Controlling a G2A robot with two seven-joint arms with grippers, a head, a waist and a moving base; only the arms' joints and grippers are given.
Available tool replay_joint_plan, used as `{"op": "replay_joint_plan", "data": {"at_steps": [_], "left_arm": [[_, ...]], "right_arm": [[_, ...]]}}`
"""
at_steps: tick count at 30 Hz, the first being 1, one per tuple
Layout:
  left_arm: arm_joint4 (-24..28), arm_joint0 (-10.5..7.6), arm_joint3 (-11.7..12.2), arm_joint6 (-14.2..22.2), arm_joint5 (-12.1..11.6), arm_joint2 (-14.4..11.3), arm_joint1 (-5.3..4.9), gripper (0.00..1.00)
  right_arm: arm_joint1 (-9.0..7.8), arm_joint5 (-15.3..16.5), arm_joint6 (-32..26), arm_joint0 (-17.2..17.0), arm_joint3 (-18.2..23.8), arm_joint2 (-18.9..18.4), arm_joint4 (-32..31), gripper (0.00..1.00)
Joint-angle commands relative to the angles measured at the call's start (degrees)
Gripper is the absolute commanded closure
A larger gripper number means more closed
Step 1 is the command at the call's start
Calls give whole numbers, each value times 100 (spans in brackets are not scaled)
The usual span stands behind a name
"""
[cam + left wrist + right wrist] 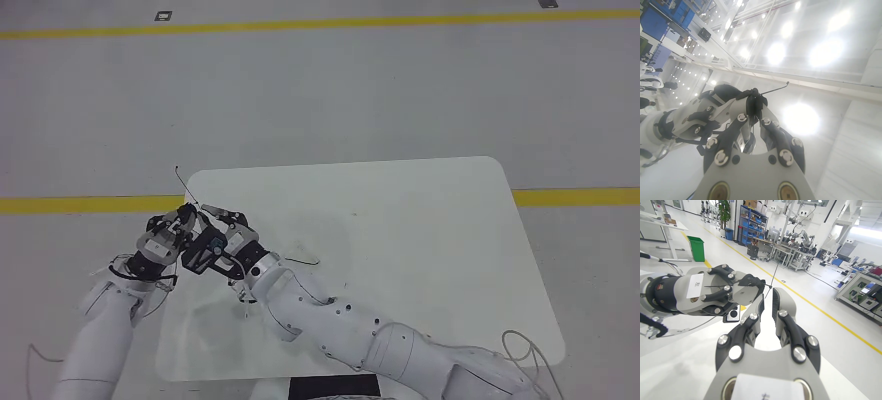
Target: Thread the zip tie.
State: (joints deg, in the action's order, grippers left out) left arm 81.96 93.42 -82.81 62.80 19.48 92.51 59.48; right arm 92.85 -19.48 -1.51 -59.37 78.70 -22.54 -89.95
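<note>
My right jaws stand open, just beside the zip tie (774, 274), ready, I judge, to take its free strap. My left jaws are closed on the tie near its head, above the tabletop (420, 250) corner, steadying it for threading; their dark tips crowd the head. Farther off stand a green bin (696, 248) and a yellow floor line (819, 309).
</note>
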Motion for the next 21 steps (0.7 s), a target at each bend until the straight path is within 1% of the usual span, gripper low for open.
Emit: {"op": "replay_joint_plan", "data": {"at_steps": [1,2,3,5,10,13,16,17,18,21], "left_arm": [[-4,5,-5,1,0,-5,-1,100],[-6,8,-6,2,0,-7,-1,100],[-8,11,-8,3,0,-9,-2,100],[-10,16,-13,4,0,-13,-4,100],[-11,21,-11,13,0,-33,-9,100],[-15,21,-10,19,0,-39,-14,100],[-20,23,-12,26,0,-44,-21,100],[-21,24,-13,29,0,-48,-23,100],[-23,22,-14,30,0,-52,-26,100],[-17,20,-10,32,0,-61,-34,100]], "right_arm": [[2,0,7,-4,-1,-3,0,84],[3,0,9,-5,-4,-3,0,84],[4,0,9,-5,-5,-3,0,82],[6,0,11,-9,-9,-6,0,82],[15,0,16,-27,-24,-10,0,85],[23,0,20,-34,-37,-16,0,88],[30,0,26,-34,-50,-24,0,94],[32,0,28,-34,-53,-26,0,98],[34,0,28,-35,-56,-28,0,100],[40,0,23,-37,-67,-31,0,100]]}}
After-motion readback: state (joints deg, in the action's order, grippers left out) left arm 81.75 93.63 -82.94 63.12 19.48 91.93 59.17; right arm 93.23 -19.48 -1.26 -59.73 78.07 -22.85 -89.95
